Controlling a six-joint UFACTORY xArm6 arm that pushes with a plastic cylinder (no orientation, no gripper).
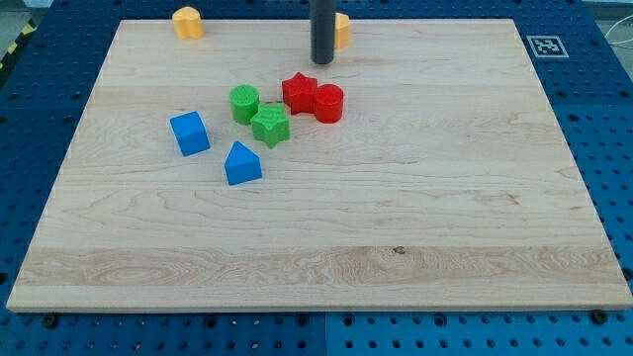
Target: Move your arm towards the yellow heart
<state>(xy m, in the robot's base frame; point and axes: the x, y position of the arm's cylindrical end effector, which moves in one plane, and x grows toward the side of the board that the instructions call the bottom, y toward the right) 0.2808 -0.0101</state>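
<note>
Near the top centre of the frame, my tip (323, 61), the lower end of a dark upright rod coming down from the upper edge, resting on the wooden table (415, 227). No jaws on this rig, only the rod, so nothing held. Just to the right of the tip, touching or nearly touching the rod, a yellow block (341, 30), partly hidden behind it; shape not clear enough to call. Farther left along the top edge, well apart from the tip, a second yellow block (188, 22), rounded on top with a slight dip; shape also hard to settle from here. Cannot tell with certainty which of the two is the heart.

Below the tip, toward the middle of the frame, a cluster: red star (299, 92) touching a red cylinder (328, 103) on its right. To the left of those, a green cylinder (244, 103) just beside a green star-like block (270, 125), lower and slightly right. Farther left, a blue cube (189, 133), and below and to its right a blue block with a peaked top (242, 163). At the upper right corner of the table, a black-and-white marker tag (545, 45). Around the table, a blue perforated surface (608, 119).
</note>
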